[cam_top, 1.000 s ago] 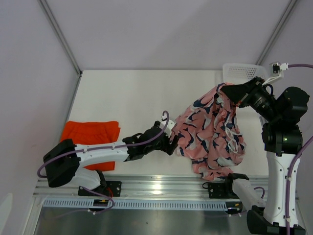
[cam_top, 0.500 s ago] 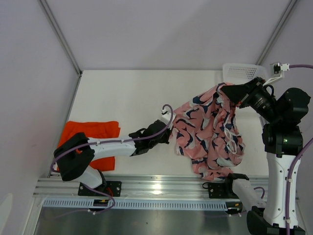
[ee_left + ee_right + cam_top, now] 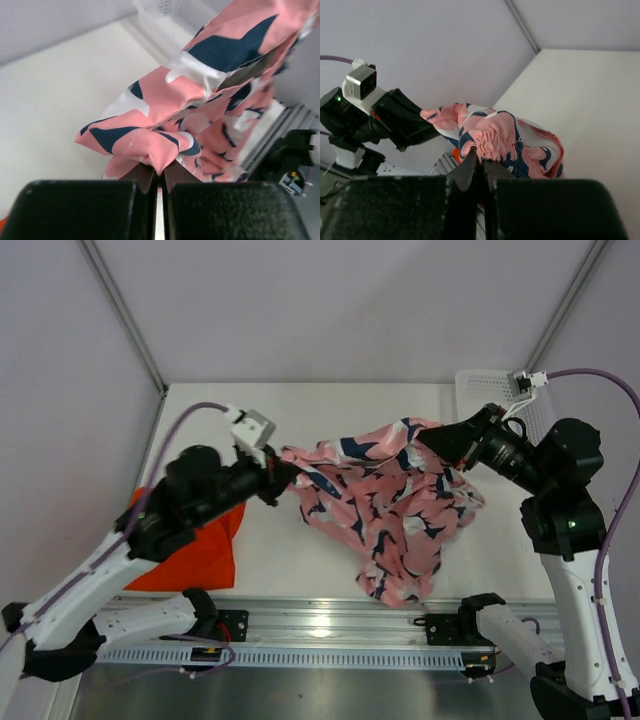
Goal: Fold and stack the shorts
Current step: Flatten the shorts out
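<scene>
The pink shorts [image 3: 385, 500] with the navy-and-white print hang stretched in the air between my two grippers, their lower part sagging toward the table's near edge. My left gripper [image 3: 277, 478] is shut on their left edge; in the left wrist view the cloth [image 3: 150, 145] bunches between the closed fingers [image 3: 159, 181]. My right gripper [image 3: 432, 439] is shut on the gathered waistband [image 3: 502, 137] at the right. The orange shorts [image 3: 196, 545] lie flat at the table's left, partly hidden under my left arm.
A white mesh basket [image 3: 485, 390] stands at the back right corner, behind my right arm. The metal rail [image 3: 320, 625] runs along the table's near edge. Grey walls close in the left and back sides.
My left gripper shut on the pink shorts' left edge, then rose and pulled left, spreading the cloth. My right gripper moved slightly left and down with the waistband.
</scene>
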